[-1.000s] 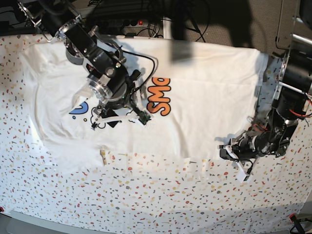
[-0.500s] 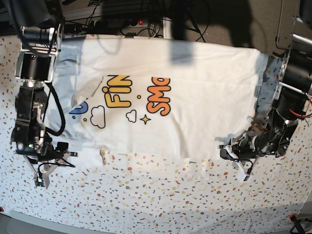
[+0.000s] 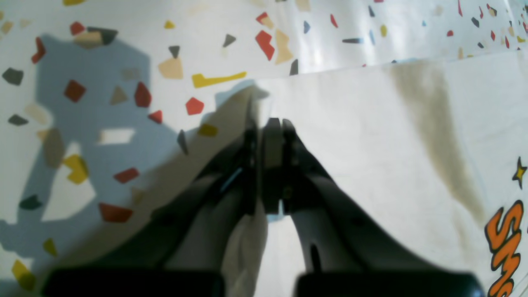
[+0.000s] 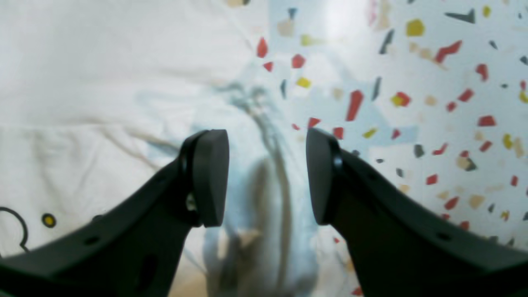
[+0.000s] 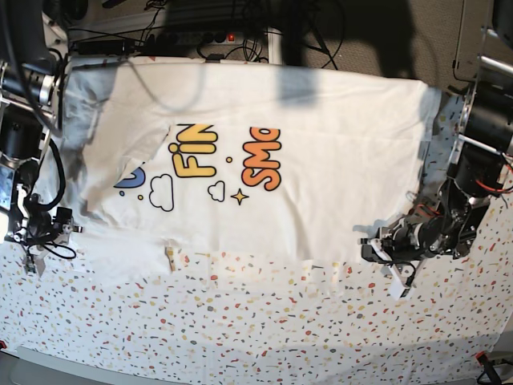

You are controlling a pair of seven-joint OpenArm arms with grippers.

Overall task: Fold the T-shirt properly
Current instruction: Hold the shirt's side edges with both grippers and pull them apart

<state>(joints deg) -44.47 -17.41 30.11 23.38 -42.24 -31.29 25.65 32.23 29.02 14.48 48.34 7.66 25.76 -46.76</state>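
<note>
The T-shirt [image 5: 321,168] lies partly folded, print up, across the speckled worktop [image 5: 264,321]. The left claw [image 3: 266,123] is clenched on its hem corner, presumably to carry a fold. The right claw [image 4: 267,177] hangs released above a rumpled sleeve. Cables [image 5: 200,32] crowd the rear edge.

The left gripper [image 5: 383,253] sits low at the base view's right edge, jaws pressed together, arm bent down from above. The right gripper [image 5: 34,261] hangs at the left edge, jaws apart.
</note>
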